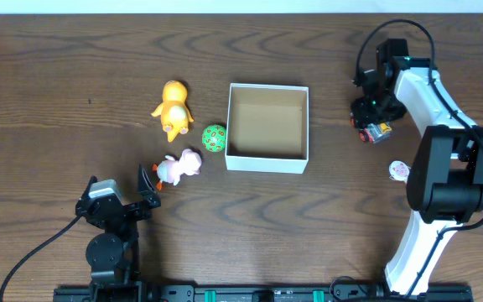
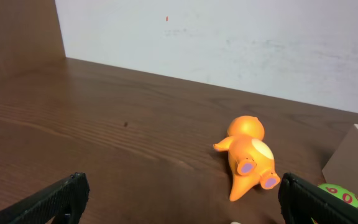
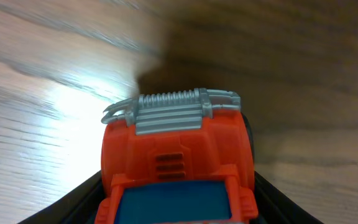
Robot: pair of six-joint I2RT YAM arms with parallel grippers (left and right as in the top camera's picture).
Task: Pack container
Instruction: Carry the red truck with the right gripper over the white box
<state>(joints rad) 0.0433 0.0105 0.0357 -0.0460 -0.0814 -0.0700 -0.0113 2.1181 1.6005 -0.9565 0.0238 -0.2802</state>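
red truck (image 3: pixel 178 168) right of open container (image 1: pixel 267 162)

Right arm (image 1: pixel 436 96): white link shells, black joint housings, black cable loop (image 1: pixel 397 25) above the wrist. Left arm (image 1: pixel 111 231): black throughout, grey camera block (image 1: pixel 103 191) on top, black base cable (image 1: pixel 36 252). Left end effector (image 2: pixel 182 190): matte black fingers (image 2: pixel 61 196).

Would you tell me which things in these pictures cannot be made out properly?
- Red plastic toy truck: overhead, mostly hidden under the right hand; right wrist, rear cut by the bottom edge.
- Small white round object: overhead, too small to identify.
- Green spotted ball: left wrist, lower part hidden by the gripper finger.
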